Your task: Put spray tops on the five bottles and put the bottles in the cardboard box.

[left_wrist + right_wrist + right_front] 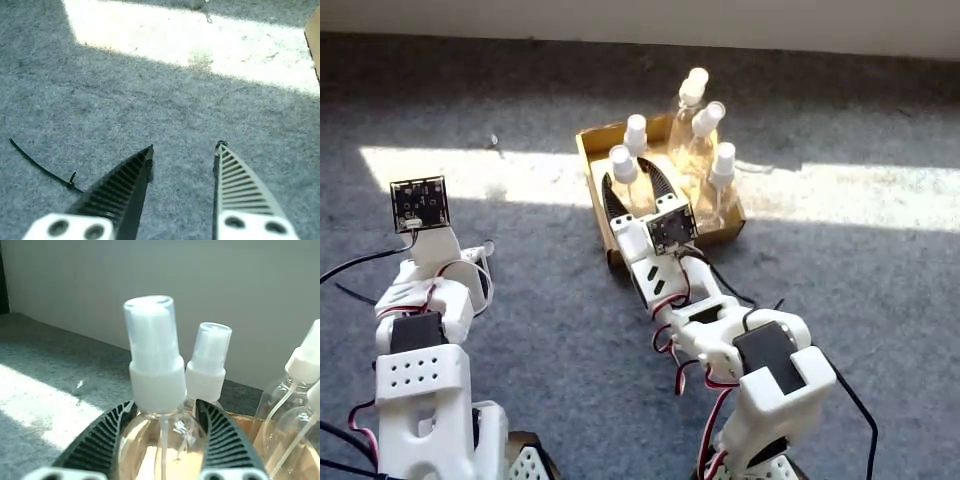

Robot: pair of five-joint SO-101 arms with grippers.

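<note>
The right gripper (162, 410) has the capped bottle (152, 355) between its part-open jaws, down in the cardboard box (590, 150) with the other bottles (707, 120) just beyond, so it should close gently and rise straight, while the left gripper (184, 147) hangs spread open over carpet (100, 100).

Carpeted indoor room, home or office unclear, grey carpet (880, 300), plain pale wall (250, 290), sunlight patch (470, 172)

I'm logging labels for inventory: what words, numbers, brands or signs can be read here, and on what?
None can be read. The bottles are clear with no label in sight, the cardboard box walls are bare, and the two dark square boards carry only specks too small to read.
</note>
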